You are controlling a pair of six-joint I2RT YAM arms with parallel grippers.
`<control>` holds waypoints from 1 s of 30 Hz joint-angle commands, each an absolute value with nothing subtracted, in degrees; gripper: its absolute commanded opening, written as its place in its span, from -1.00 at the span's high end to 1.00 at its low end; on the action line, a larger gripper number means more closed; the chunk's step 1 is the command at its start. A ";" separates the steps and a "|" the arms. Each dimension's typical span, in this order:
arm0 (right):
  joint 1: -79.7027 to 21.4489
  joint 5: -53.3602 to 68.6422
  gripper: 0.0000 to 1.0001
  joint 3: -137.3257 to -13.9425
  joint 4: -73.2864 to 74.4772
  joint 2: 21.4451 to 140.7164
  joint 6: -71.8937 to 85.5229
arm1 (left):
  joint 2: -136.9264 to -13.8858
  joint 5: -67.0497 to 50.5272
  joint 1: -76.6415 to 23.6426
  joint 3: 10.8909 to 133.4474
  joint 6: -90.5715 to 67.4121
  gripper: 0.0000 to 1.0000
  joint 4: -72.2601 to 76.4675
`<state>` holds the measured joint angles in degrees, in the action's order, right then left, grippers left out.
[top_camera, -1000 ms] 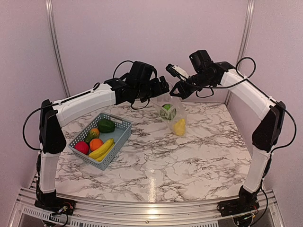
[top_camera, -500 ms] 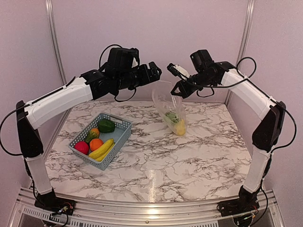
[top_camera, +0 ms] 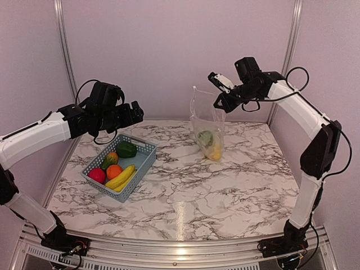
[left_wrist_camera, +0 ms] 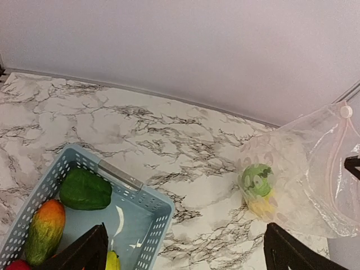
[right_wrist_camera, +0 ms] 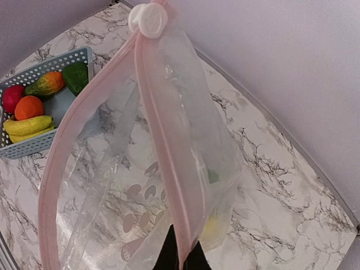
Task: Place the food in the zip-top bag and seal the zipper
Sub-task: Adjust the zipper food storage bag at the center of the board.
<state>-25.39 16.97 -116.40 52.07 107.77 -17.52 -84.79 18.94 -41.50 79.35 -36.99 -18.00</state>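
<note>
Readable text: none in any view.
zip-top bag [right_wrist_camera: 140, 202]: faint oval print, perhaps a logo, not legible.

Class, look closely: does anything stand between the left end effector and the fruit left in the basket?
Nothing visible does. The left end effector, open, hovers above the far side of the blue-grey basket; the green fruit, orange, apple and banana lie uncovered in it, with only open air between.

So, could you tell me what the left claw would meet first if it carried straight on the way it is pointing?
Most likely the white marble-patterned tabletop just beyond the corner of the blue-grey slotted plastic basket; the left claw is open and angled down. Depth is unclear.
</note>
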 commanded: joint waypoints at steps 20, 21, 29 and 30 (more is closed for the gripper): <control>-17.22 20.16 1.00 -106.71 49.28 98.98 -27.26 | -88.72 18.31 -37.75 79.48 -36.43 -0.72 -46.75; -17.59 21.16 1.00 -106.20 49.35 99.15 -27.03 | -89.03 17.92 -37.71 79.01 -37.08 -0.72 -47.21; -21.51 22.66 1.00 -103.83 50.42 100.34 -27.08 | -88.70 15.44 -37.53 74.97 -42.67 -0.71 -48.32; -21.87 22.74 1.00 -103.73 50.45 100.49 -26.91 | -88.50 15.01 -37.53 74.38 -43.24 -0.70 -48.39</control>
<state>-20.36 20.53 -103.94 49.39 99.57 -28.05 -88.60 16.84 -37.91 76.40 -39.72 -45.30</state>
